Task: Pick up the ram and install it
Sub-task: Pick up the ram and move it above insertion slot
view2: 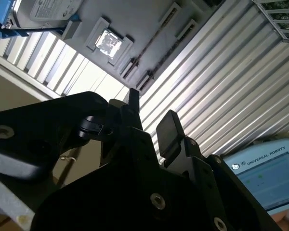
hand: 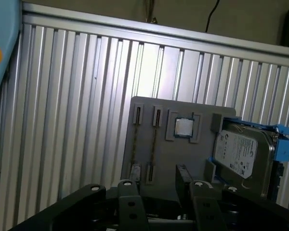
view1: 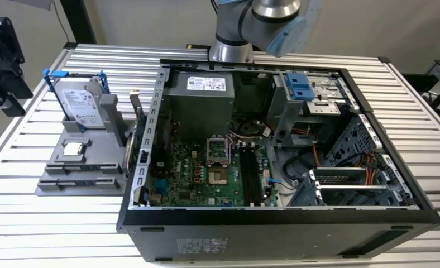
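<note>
Two black fingers [view2: 169, 126] stand wide apart, holding nothing.
We see the gripper [view2: 151, 108] hanging apart from the flat grey plastic holder plate [hand: 168, 159]; the ram [hand: 155, 144], a long thin dark stick, stands edge-up in this plate's slot, near its small square silver chip [hand: 184, 127].

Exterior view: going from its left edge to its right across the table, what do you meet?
Hard drive with blue rails, upright in the gray holder → computer case's left wall → processor socket → black memory slots → blue drive-bay bracket → orange cables.
</note>
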`<state>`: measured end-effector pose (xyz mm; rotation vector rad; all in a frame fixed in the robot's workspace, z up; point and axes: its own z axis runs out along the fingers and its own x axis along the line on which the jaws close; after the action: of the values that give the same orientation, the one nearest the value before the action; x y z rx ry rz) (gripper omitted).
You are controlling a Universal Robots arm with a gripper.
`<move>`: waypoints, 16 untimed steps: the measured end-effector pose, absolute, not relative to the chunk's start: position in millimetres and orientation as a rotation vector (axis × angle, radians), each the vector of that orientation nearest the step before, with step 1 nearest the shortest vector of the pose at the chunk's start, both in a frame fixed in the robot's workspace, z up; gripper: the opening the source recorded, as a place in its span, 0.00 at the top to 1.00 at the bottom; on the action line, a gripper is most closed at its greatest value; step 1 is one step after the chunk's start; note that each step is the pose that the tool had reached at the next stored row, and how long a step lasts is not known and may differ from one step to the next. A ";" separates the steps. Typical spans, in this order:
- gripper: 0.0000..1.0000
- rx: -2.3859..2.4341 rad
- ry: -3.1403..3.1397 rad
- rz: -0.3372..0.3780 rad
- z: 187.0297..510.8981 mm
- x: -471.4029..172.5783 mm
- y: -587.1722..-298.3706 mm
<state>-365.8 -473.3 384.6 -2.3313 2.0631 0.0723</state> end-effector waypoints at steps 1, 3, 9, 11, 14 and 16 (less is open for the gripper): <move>0.00 -2.317 2.078 0.072 383.5 -365.8 -473.3; 0.00 -2.290 2.108 0.071 381.4 -365.7 -473.3; 0.00 -2.283 2.114 0.071 375.1 -365.8 -473.3; 0.00 -2.283 2.114 0.071 372.7 -365.8 -473.3; 0.00 -2.283 2.114 0.071 369.0 -365.8 -473.3; 0.00 -2.283 2.115 0.071 366.7 -365.8 -473.3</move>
<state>-365.8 -473.3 366.7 -2.2831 2.1145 0.0707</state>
